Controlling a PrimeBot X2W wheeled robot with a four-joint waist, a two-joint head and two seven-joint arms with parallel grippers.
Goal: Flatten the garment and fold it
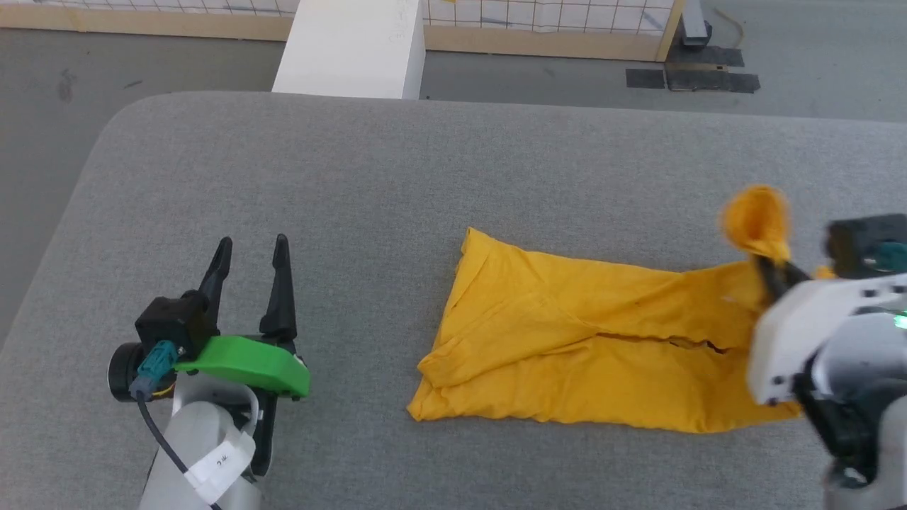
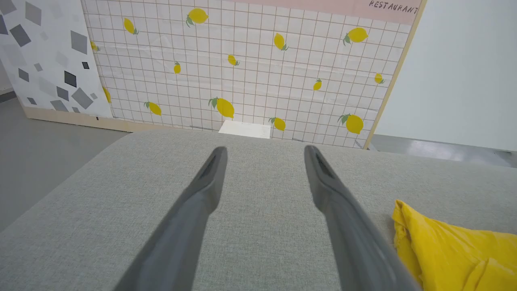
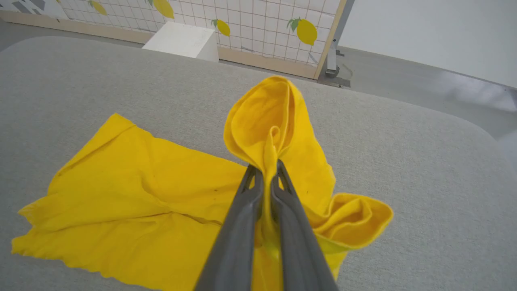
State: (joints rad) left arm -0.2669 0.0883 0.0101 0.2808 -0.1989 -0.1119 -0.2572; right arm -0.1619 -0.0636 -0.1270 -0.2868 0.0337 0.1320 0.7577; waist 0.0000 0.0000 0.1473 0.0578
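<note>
Grey cushion top [image 1: 354,177]: right claw [image 3: 266,166] pinches garment [image 1: 567,340] at its raised end, left claw [image 1: 251,255] spread, well clear of it; folding is under way.

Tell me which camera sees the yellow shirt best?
The head view: the garment lies nearly whole on the grey surface, one end lifted. The right wrist view shows the right gripper pinching that end, with some cloth cut off. The left wrist view catches one corner.
</note>
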